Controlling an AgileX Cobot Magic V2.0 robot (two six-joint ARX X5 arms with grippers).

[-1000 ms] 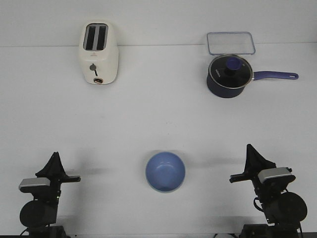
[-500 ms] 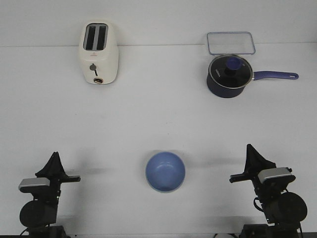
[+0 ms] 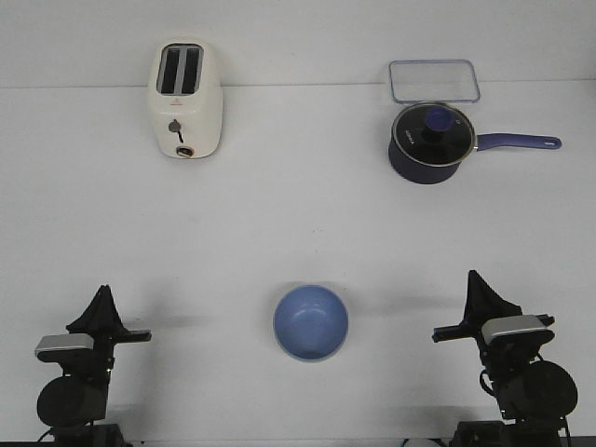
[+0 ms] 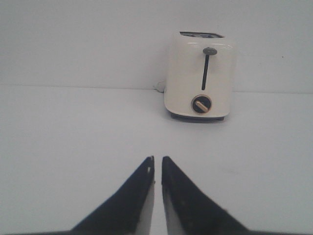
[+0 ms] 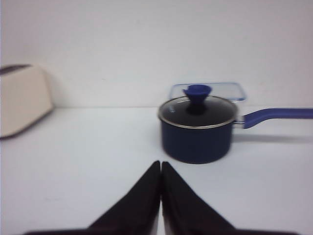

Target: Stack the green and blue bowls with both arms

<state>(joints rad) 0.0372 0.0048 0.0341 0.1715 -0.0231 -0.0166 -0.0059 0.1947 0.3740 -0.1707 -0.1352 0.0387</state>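
A light blue bowl [image 3: 310, 322] stands upright on the white table near the front edge, midway between my two arms. No green bowl shows in any view. My left gripper [image 3: 102, 291] rests at the front left, well apart from the bowl. Its fingers are almost together with only a thin slit between them and hold nothing, as the left wrist view [image 4: 157, 158] shows. My right gripper [image 3: 473, 276] rests at the front right, also apart from the bowl. It is shut and empty in the right wrist view [image 5: 161, 162].
A cream toaster [image 3: 185, 99] stands at the back left. A dark navy saucepan [image 3: 428, 142] with a glass lid and a blue handle stands at the back right. A clear open container stands just behind it.
My right gripper has shifted very slightly to the right. The bowl and the left arm have not moved.
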